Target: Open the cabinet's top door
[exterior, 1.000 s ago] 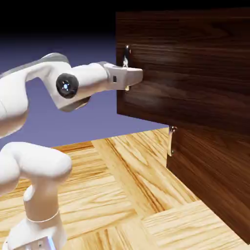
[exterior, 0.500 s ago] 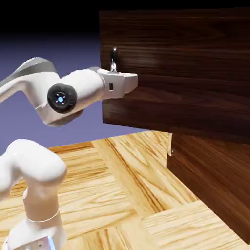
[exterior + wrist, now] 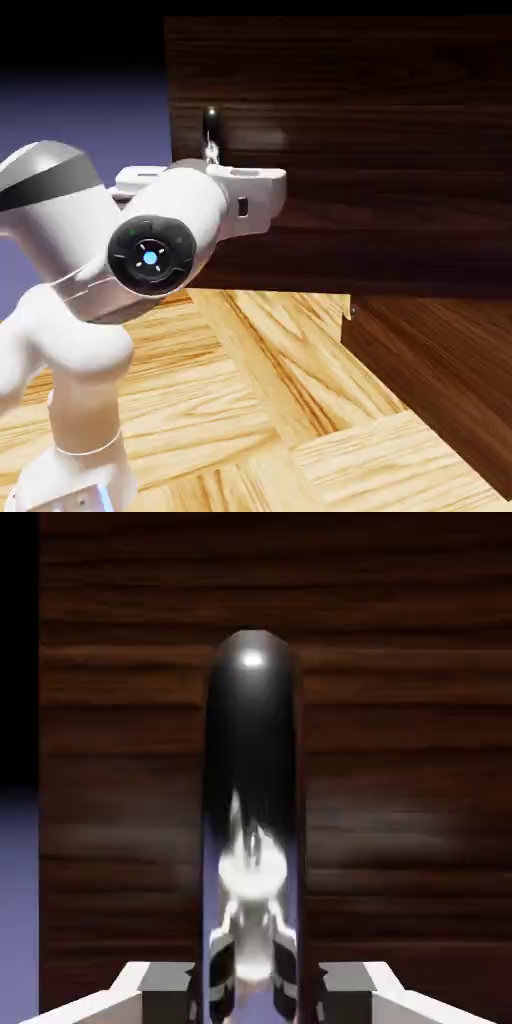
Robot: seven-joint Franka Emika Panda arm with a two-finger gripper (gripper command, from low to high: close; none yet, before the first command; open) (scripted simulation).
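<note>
Claw (image 3: 256,1002) closed on the handle (image 3: 252,812) (bright, upright) of the top door (image 3: 340,160), which stands swung out above the lower panel (image 3: 440,370), beside the arm (image 3: 150,250).

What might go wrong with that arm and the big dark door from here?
The end effector has its fingertips on either side of the smooth, shiny handle, so the grip might slip along it if the pull is off-line.

The arm is folded up close beside the swung-out top door, so the door's free edge could bump it if it swings wider.
</note>
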